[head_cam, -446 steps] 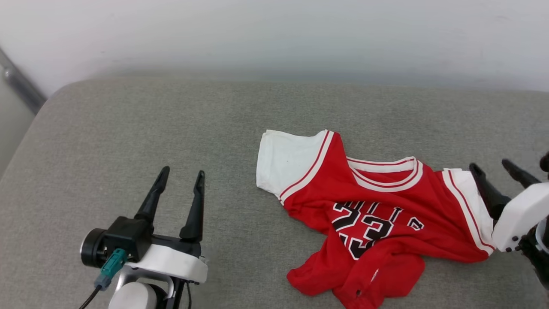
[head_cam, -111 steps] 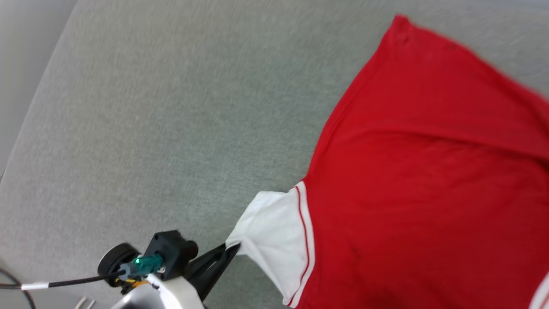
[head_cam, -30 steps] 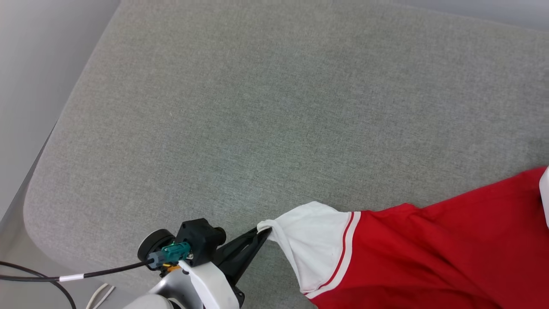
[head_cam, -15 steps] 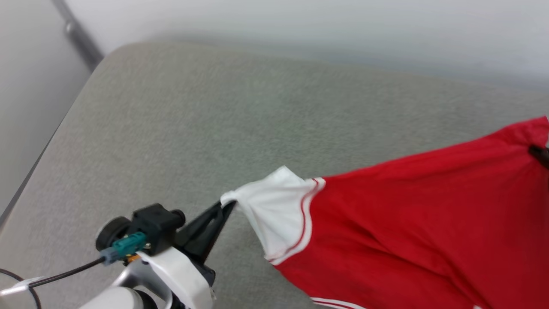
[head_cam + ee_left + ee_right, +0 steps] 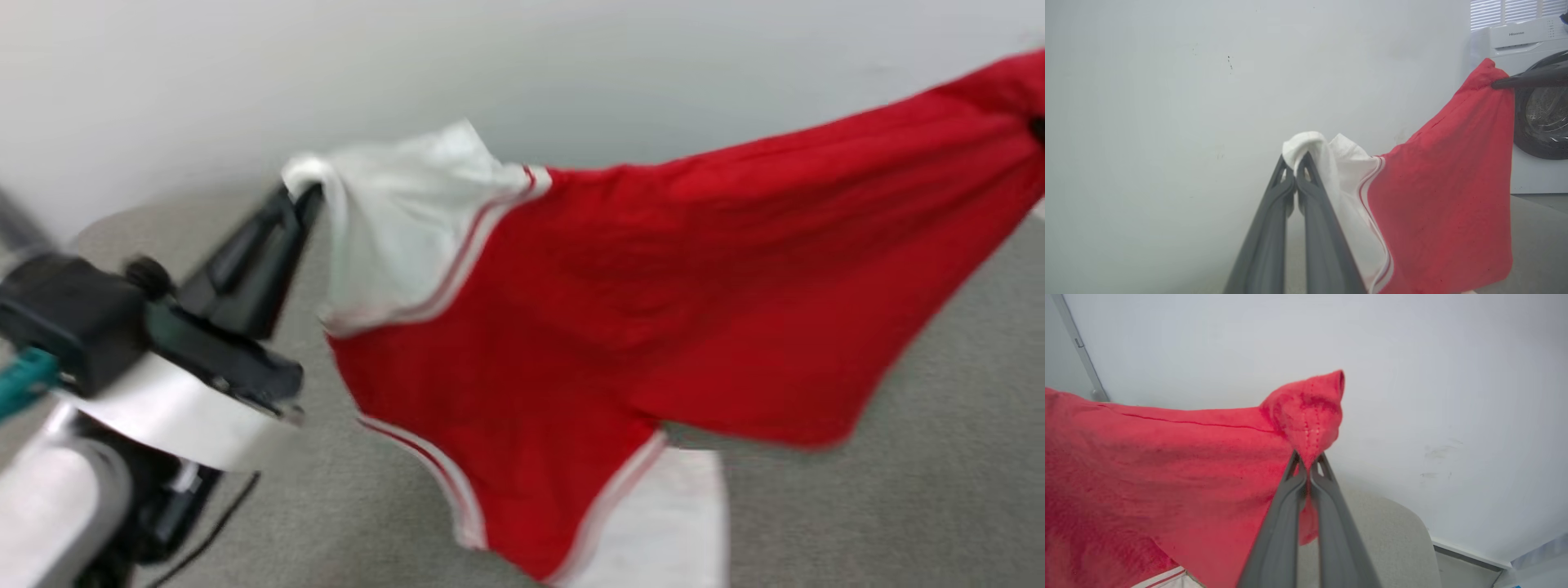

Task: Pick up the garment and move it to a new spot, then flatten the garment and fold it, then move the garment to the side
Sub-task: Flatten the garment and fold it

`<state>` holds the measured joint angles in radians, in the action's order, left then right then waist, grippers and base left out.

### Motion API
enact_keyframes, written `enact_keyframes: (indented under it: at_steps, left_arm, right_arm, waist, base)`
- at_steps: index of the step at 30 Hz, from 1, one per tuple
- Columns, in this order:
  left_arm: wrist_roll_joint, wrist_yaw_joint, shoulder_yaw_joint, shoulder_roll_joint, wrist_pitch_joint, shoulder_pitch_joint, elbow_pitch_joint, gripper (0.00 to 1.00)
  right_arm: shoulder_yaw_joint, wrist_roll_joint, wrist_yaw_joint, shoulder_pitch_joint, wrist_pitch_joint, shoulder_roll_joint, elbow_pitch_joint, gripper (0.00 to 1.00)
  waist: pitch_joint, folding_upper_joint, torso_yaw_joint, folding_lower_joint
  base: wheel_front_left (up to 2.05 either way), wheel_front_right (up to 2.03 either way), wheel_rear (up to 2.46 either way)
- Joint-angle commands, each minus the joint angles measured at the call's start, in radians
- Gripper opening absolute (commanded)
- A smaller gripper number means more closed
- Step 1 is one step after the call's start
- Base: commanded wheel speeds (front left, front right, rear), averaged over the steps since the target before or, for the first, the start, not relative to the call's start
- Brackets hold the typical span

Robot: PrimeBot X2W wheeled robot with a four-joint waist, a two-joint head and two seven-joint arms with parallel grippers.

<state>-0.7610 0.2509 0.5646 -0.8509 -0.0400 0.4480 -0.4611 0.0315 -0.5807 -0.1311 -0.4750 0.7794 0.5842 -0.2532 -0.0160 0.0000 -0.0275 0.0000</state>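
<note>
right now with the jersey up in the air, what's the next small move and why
The left gripper pinches a white sleeve, the right gripper a red corner, and the garment hangs stretched above the grey cushion, so probably lower both together, keeping it taut.

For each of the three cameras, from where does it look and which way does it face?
Head view: on the robot's head, facing forward and down over the grey cushion toward the wall; the left tool shows at left.
Left wrist view: on the left wrist, facing along the shut left tool toward the wall and a washing machine.
Right wrist view: on the right wrist, facing along the shut right tool toward the wall.
Shared: all three show the lifted garment, pinched by both tools.
</note>
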Motion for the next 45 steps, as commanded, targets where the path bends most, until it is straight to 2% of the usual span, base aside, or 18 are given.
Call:
enact_keyframes:
  at_steps: [1, 6, 14, 18, 23, 29, 38, 45]
  left_arm:
    - [0.001, 0.006, -0.015, -0.006, -0.007, 0.023, -0.008, 0.0]
    - [0.02, 0.025, -0.092, -0.035, 0.006, 0.129, -0.017, 0.0]
    - [0.039, 0.006, -0.172, -0.052, 0.04, 0.347, -0.002, 0.0]
    - [0.048, -0.038, -0.19, -0.068, 0.063, 0.473, 0.037, 0.0]
    - [0.057, -0.103, -0.199, -0.056, 0.076, 0.643, 0.124, 0.0]
    - [0.084, -0.179, -0.174, -0.002, 0.063, 0.844, 0.302, 0.0]
    - [0.189, -0.296, -0.107, 0.098, 0.035, 1.216, 0.607, 0.0]
    - [0.233, -0.327, -0.096, 0.193, -0.063, 1.44, 0.857, 0.0]
  right_arm:
    - [0.0, -0.003, 0.001, -0.019, -0.014, 0.004, -0.011, 0.0]
    - [-0.01, -0.012, 0.001, -0.076, -0.088, 0.018, -0.07, 0.0]
    - [0.012, -0.013, 0.001, -0.165, -0.168, 0.018, -0.085, 0.0]
    - [0.02, 0.027, 0.001, -0.225, -0.206, 0.019, -0.066, 0.0]
    - [0.032, 0.069, 0.001, -0.333, -0.239, -0.022, -0.022, 0.0]
    - [-0.007, 0.125, 0.001, -0.511, -0.278, -0.078, 0.078, 0.0]
    - [-0.081, 0.216, 0.001, -0.822, -0.374, -0.152, 0.31, 0.0]
    - [-0.087, 0.307, 0.001, -1.016, -0.523, -0.221, 0.547, 0.0]
  waist:
    - [0.017, 0.0, 0.035, 0.0]
    - [-0.003, 0.0, 0.076, 0.0]
    - [-0.087, 0.0, 0.114, 0.0]
    - [-0.15, 0.0, 0.127, 0.0]
    - [-0.246, 0.0, 0.132, 0.0]
    - [-0.36, 0.0, 0.146, 0.0]
    - [-0.525, 0.0, 0.156, 0.0]
    - [-0.61, 0.0, 0.145, 0.0]
  base:
    - [0.0, 0.0, 0.0]
    - [0.0, 0.0, 0.0]
    - [0.0, 0.0, 0.0]
    - [0.0, 0.0, 0.0]
    - [0.0, 0.0, 0.0]
    - [0.0, 0.0, 0.0]
    - [0.0, 0.0, 0.0]
    - [0.0, 0.0, 0.0]
